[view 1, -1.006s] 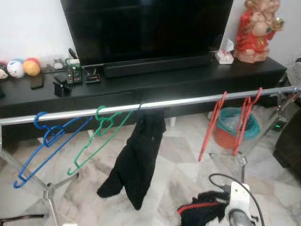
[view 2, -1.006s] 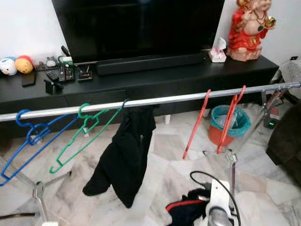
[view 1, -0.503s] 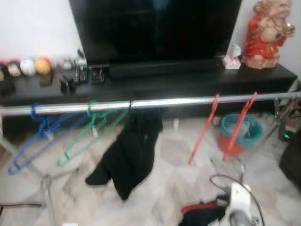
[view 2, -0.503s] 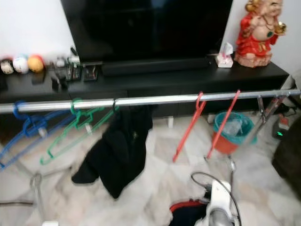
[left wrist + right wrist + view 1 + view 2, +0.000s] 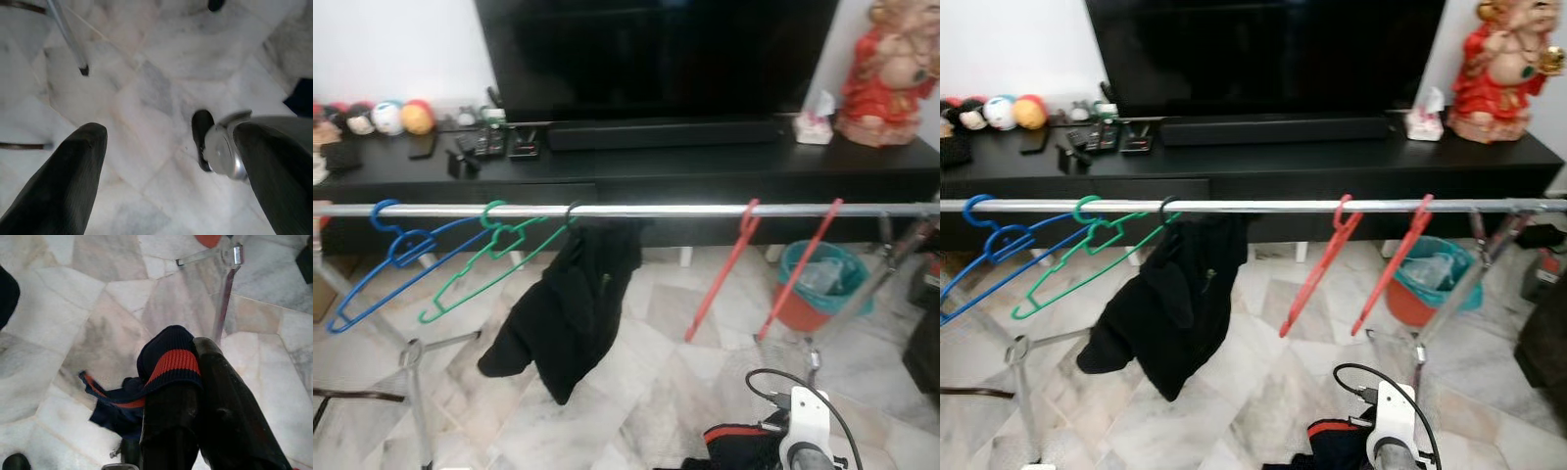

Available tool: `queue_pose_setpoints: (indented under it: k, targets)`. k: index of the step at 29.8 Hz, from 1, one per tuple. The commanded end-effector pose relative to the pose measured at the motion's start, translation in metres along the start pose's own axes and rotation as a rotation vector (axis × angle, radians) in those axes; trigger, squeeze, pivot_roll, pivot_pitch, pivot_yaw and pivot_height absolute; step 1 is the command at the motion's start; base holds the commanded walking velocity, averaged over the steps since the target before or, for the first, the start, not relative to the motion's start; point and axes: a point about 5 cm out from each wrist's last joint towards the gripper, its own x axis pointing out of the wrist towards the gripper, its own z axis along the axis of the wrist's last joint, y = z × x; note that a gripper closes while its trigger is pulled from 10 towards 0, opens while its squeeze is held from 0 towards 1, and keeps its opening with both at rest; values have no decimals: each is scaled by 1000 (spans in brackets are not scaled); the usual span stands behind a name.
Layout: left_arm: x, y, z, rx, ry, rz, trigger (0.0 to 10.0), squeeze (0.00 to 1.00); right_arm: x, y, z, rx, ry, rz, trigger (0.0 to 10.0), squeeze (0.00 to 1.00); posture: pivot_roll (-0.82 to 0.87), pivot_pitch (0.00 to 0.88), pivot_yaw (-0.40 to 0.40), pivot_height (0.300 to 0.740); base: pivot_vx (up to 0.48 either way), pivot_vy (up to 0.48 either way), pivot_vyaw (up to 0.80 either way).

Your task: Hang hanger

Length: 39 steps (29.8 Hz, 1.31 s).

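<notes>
A long silver rail runs across the middle. A black top hangs left of centre. The right hand, at the bottom, pinches a soft navy-and-red cloth. The left hand is wide open. Light, stiff hangers look easiest to hold by the neck.

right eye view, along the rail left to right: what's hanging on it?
blue hanger → green hanger → black garment → first red hanger → second red hanger, all on the metal rail.
</notes>
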Motion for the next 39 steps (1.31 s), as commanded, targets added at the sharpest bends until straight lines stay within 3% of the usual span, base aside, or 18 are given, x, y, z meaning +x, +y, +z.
queue_pose_setpoints:
  k: [1,9,13,14,15,16,17,18,21,28,30,33,39]
  targets:
    - [0,5,4,-11,-33,31,10000,0,0,-4,-3,-2,16,-6,10000,0,-87,0,-2,740,0,0,0]
    - [0,5,12,-5,-107,82,10000,0,1,-5,-1,-22,20,8,10000,0,-52,0,-24,740,0,0,0]
    - [0,6,24,72,-206,121,10000,0,2,-3,2,-31,16,17,10000,0,-27,0,-35,740,0,0,0]
    - [-3,21,63,322,-428,235,10000,0,2,-2,3,-34,16,21,10000,0,-23,0,-39,740,0,0,0]
    - [-3,21,63,322,-428,235,10000,0,2,-2,3,-34,16,21,10000,0,-23,0,-39,740,0,0,0]
    - [-8,25,89,484,-609,294,10000,0,2,-2,4,-35,15,23,10000,0,-23,0,-39,740,0,0,0]
    - [-12,26,132,387,-741,289,10000,0,3,-1,5,-37,14,26,10000,0,-26,0,-39,740,0,0,0]
    - [-21,27,168,134,-802,172,10000,0,3,-1,6,-37,13,27,10000,0,-30,0,-39,740,0,0,0]
    - [-30,30,182,87,-850,140,10000,0,4,-2,8,-35,10,25,10000,0,-34,0,-38,740,0,0,0]
    - [-36,25,171,81,-877,160,10000,0,5,-4,13,-35,7,21,10000,0,-14,0,-50,740,0,0,0]
    - [-45,26,172,68,-892,170,10000,0,6,-2,15,-38,6,27,10000,0,3,0,-61,740,0,0,0]
    - [-58,31,191,44,-932,176,10000,0,7,-1,18,-27,5,27,10000,0,46,0,-74,740,0,0,0]
    - [-60,37,218,28,-996,172,10000,0,9,5,26,-14,-5,38,10000,0,68,0,-69,740,0,0,0]
